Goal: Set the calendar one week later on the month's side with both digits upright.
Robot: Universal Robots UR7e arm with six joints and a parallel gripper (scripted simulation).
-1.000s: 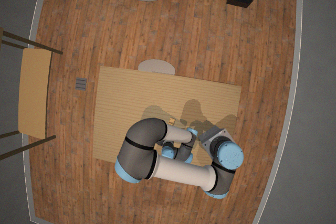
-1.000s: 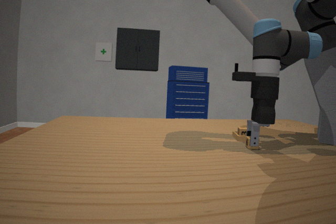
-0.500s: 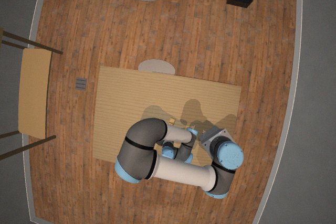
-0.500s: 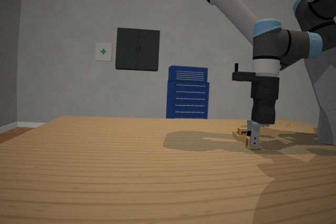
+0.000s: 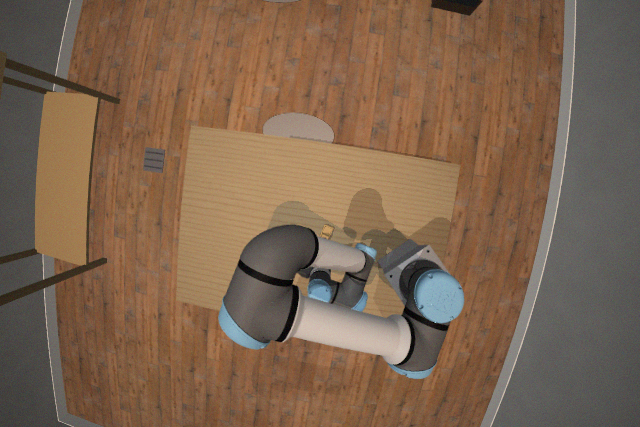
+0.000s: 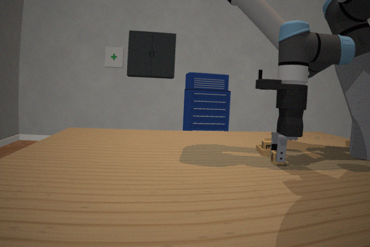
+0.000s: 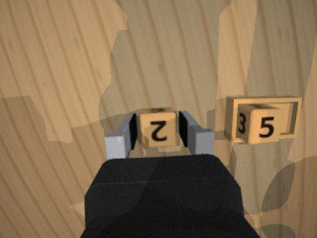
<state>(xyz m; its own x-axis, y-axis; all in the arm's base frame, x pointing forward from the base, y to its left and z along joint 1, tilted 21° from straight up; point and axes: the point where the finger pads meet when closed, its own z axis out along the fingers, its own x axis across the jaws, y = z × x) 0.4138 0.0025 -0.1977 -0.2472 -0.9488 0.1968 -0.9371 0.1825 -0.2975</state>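
The loose wooden cube (image 7: 158, 130) (image 6: 273, 158) stands on the table with a black 2 on its top, upside down in the wrist view. My gripper (image 7: 158, 123) (image 6: 277, 155) is open around it, with a narrow gap on each side between cube and pads. The small wooden tray (image 7: 264, 99) (image 6: 263, 151) lies flat to the right in the wrist view. The other cube (image 7: 267, 126) (image 6: 266, 144) is in the tray's left and middle part, with 5 on top and 3 on its left side. The tray's right part is bare. The tray's far side is in view.
The wooden table (image 5: 232, 179) (image 6: 134, 193) carries the arm's shadows. The arm's base (image 5: 413, 262) stands at the table's right side in the top view. The arm hides the gripper there. A blue drawer cabinet (image 6: 206, 103) stands beyond the table.
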